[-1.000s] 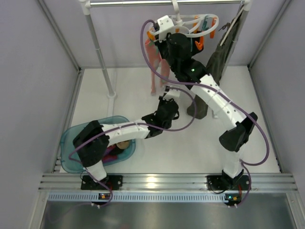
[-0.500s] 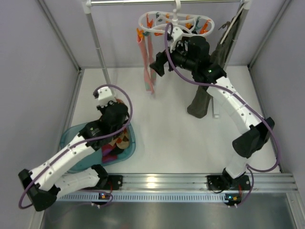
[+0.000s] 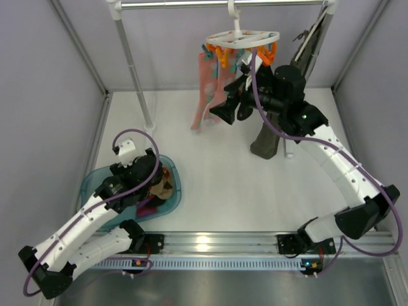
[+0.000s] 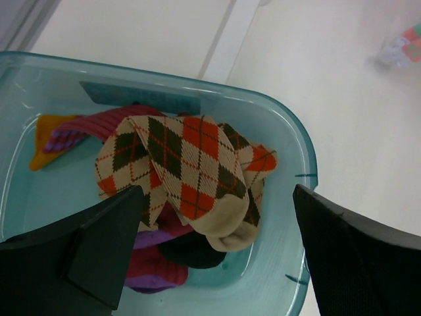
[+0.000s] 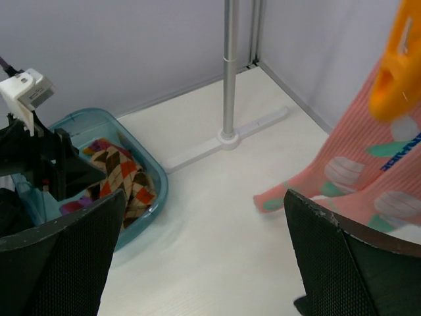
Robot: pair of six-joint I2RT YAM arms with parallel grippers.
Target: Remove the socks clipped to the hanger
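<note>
Argyle sock (image 4: 191,164) now in teal tub (image 4: 289,128)

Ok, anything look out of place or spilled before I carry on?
Nothing stands out. The argyle sock lies inside the teal tub with other socks, none over the rim. The pink socks hang from the hanger, still clipped. The left claw and right claw are open and empty.
</note>
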